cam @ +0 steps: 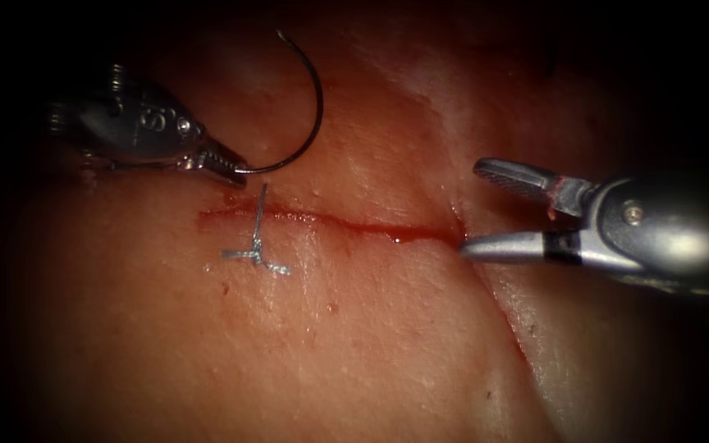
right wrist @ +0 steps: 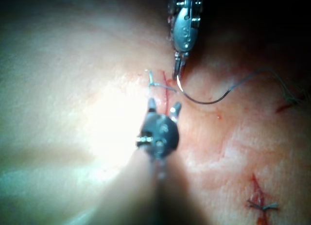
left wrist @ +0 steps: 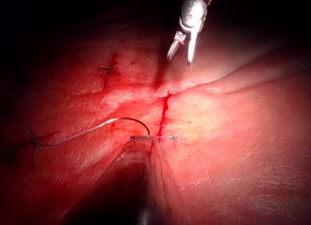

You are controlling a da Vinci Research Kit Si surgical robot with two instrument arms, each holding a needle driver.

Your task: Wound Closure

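- Two tools: the left tool [cam: 227, 166], jaws clamped on the needle's end, and the right tool [cam: 486, 209], jaws spread and holding nothing.
- One needle [cam: 315, 123], curved, up off the tissue [cam: 354, 344].
- One open cut [cam: 346, 223] in the endoscope view, red fluid along it.
- One tied stitch [cam: 254, 253] across that cut, near its left end, short ends sticking out.
- One other stitched cut [right wrist: 260, 201] in the right wrist view.
- One long thread [left wrist: 77, 135] trailing off the needle.

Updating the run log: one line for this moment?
left tool: shut on needle near one end | needle: clear of tissue | right tool: open, holds nothing, at cut's right end
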